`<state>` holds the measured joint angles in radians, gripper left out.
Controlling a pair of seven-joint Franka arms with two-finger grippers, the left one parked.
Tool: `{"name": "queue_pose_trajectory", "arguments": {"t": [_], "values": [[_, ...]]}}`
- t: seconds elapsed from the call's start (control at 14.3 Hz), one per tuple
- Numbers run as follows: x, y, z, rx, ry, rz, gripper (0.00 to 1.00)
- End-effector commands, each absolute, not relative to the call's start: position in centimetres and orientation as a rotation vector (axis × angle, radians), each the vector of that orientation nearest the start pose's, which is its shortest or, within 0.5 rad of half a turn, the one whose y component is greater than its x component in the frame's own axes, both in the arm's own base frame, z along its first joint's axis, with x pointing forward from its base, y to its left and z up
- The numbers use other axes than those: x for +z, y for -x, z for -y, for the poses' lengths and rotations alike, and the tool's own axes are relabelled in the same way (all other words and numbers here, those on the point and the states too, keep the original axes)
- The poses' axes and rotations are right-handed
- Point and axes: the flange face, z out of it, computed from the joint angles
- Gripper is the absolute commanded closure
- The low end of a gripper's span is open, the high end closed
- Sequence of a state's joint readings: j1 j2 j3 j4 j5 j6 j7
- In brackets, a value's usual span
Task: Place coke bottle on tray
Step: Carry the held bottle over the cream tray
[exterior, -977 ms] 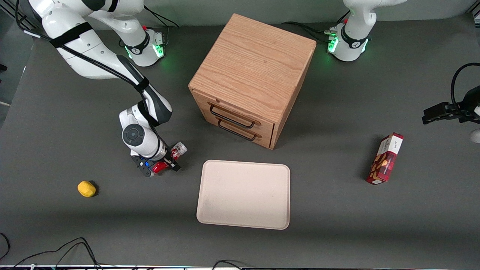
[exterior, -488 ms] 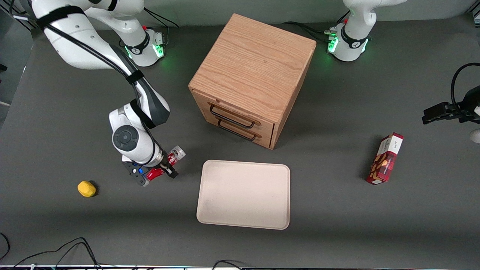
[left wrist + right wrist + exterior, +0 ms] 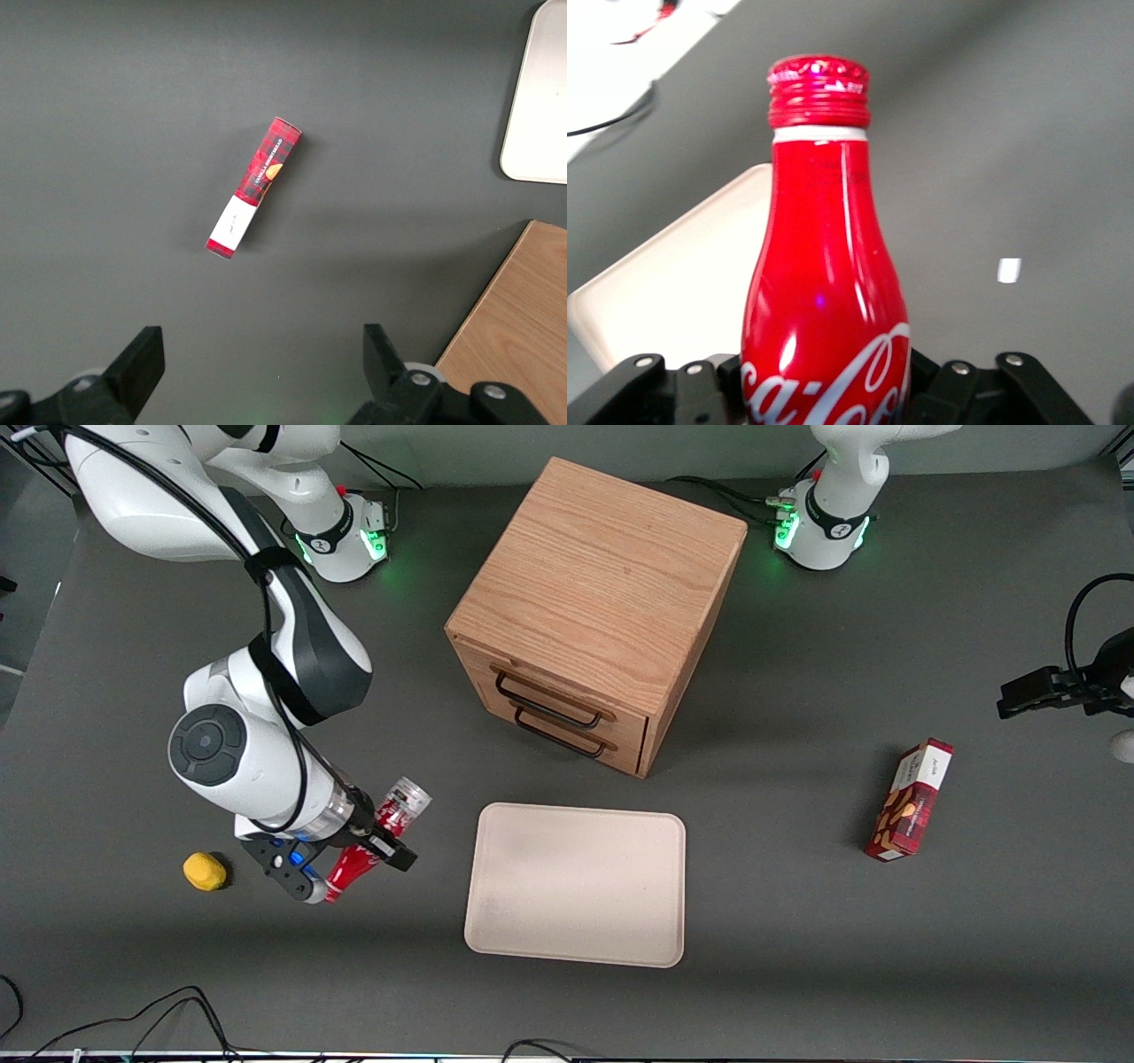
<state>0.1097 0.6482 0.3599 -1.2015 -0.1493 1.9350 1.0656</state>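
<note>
Coke bottle (image 3: pixel 376 835) sits clamped in my gripper (image 3: pixel 365 849), fingers closed on its body, held tilted above the table beside the tray (image 3: pixel 576 883) toward the working arm's end. From the front I see its silvery base end pointing up toward the drawer cabinet (image 3: pixel 595 611); the right wrist view alone gives me the ribbed red cap and white script, with a tray corner past it. A yellow lemon-like object (image 3: pixel 205 871) lies near the gripper. The red snack box (image 3: pixel 911 800) lies toward the parked arm's end, well apart from the tray
</note>
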Motion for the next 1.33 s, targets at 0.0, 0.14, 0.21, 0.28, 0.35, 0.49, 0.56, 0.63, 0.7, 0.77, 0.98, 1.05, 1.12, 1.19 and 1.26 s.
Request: {"name": "queue_pose_trajectory", "arguments": {"t": [0.0,0.14,0.21,0.28,0.35,0.49,0.56,0.63,0.7,0.77,0.98,1.05,1.12,1.19,1.26], "values": [[42.9,-71.6,-28.9,-0.092,2.889,-0.665,1.00],[41.7,-72.3,-29.7,-0.123,2.906,-0.512,1.00],[40.4,-72.6,-30.0,-0.135,2.910,-0.449,1.00],[39.2,-72.6,-31.0,-0.159,2.921,-0.355,1.00],[37.5,-72.9,-31.3,-0.175,2.940,-0.274,1.00],[32.8,-72.6,-33.8,-0.215,2.980,-0.158,1.00],[30.4,-72.6,-34.5,-0.229,2.991,-0.134,1.00],[28.4,-72.5,-34.9,-0.228,2.991,-0.130,1.00],[26.3,-72.6,-34.9,-0.224,2.985,-0.132,1.00],[24.5,-72.5,-35.1,-0.232,2.982,-0.125,1.00],[21.0,-72.2,-35.6,-0.226,2.975,-0.120,1.00],[20.6,-72.0,-35.7,-0.218,2.976,-0.129,1.00],[20.0,-71.7,-36.1,-0.204,2.976,-0.159,1.00],[19.6,-71.6,-36.3,-0.195,2.975,-0.182,0.98],[19.5,-71.5,-36.3,-0.194,2.974,-0.182,0.94]]}}
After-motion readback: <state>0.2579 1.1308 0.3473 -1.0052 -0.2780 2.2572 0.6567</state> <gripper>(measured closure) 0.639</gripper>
